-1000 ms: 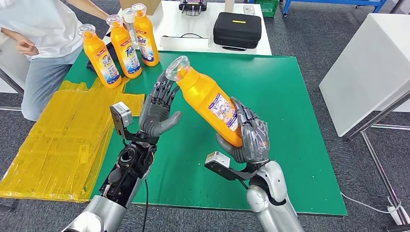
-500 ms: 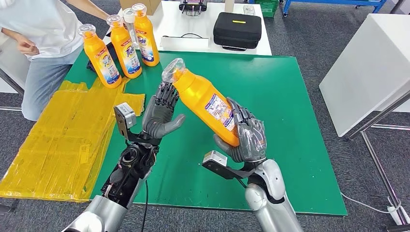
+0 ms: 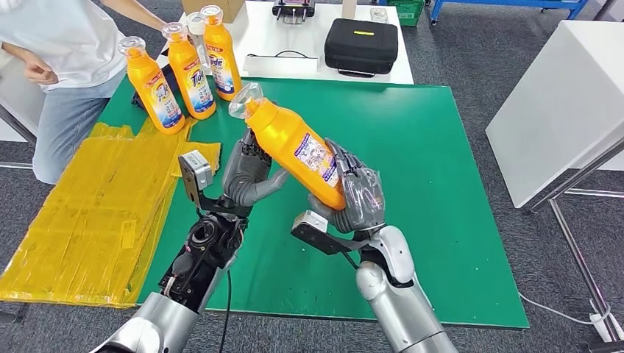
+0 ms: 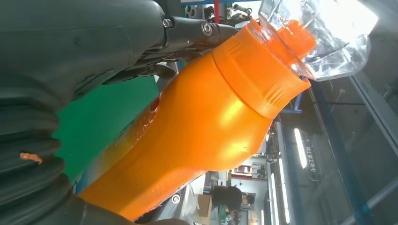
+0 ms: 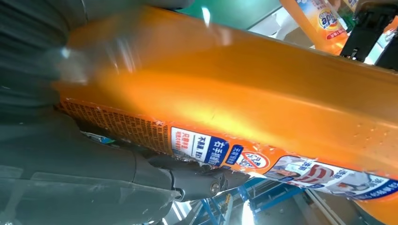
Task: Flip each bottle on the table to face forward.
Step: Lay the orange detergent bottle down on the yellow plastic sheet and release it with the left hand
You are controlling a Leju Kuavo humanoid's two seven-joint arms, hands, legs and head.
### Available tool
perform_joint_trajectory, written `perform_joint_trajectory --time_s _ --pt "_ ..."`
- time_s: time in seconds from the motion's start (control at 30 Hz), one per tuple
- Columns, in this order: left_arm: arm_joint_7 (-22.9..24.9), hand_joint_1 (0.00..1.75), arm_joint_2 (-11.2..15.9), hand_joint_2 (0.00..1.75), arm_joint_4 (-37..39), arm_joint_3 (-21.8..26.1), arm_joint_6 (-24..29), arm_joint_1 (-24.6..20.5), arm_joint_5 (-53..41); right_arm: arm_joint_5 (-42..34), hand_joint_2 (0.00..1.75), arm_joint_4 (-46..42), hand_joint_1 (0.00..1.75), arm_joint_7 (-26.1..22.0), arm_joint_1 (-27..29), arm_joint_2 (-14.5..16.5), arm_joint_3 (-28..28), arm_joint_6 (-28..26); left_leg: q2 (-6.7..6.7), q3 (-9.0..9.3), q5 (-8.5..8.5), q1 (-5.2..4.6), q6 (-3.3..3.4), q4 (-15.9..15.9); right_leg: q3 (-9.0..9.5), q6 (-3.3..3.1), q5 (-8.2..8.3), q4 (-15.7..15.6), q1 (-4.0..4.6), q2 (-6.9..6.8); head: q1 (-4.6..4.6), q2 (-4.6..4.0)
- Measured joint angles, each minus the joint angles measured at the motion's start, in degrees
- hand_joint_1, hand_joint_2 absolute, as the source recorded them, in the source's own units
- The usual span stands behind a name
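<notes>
Above the green table (image 3: 441, 184), in the head view, the right hand (image 3: 353, 202) grips the tilted orange bottle (image 3: 294, 143); the left hand (image 3: 246, 176), fingers spread, rests against its side. A loose handover could drop it. Wrist views show its back label and a workshop behind.

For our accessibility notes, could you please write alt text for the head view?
The right hand holds an orange bottle tilted above the green table, with the left hand against its side. Three more bottles stand at the table's far left corner, beside a person.
</notes>
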Motion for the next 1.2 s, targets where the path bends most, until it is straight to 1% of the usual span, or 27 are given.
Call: perform_joint_trajectory --time_s 0.2,0.53,0.9,1.03,1.2 --pt "0.00 0.00 -0.17 1.75 0.60 -0.01 0.02 -0.41 0.03 -0.10 1.75 4.26 1.75 0.39 -2.64 0.67 -0.15 -0.68 0.00 0.00 0.00 0.00 0.00 0.00 0.00 0.00 0.00 0.00 0.00 0.00 0.00 -0.01" --pt "-0.08 0.00 -0.25 1.75 1.42 -0.01 0.02 -0.89 0.05 0.14 1.75 7.69 1.75 0.55 -4.61 1.30 -0.33 -1.35 0.00 0.00 0.00 0.00 0.00 0.00 -0.01 0.00 0.00 0.00 0.00 0.00 0.00 0.00" --pt "-1.03 0.00 -0.25 1.75 2.60 0.02 0.55 -1.92 0.08 3.67 1.75 12.92 1.75 0.42 -7.50 3.70 0.26 -7.30 0.01 0.00 0.01 0.00 0.00 0.00 -0.01 0.00 0.00 0.01 0.01 0.00 0.01 0.00" --pt "-0.97 0.00 -0.27 1.75 3.08 -0.08 0.79 -2.06 -0.04 3.78 1.75 13.06 1.75 -0.72 -7.58 4.57 1.74 -9.11 0.01 0.00 0.01 0.00 0.00 0.00 -0.04 0.00 0.00 0.01 0.01 0.00 0.00 0.00" --pt "-1.07 0.00 -0.28 1.75 3.15 -0.08 1.22 -2.09 -0.11 3.68 1.75 11.65 1.75 -1.78 -6.87 4.79 3.39 -11.85 0.02 -0.01 0.00 0.01 -0.01 0.00 -0.04 0.00 0.00 0.01 0.00 0.01 0.00 -0.01"
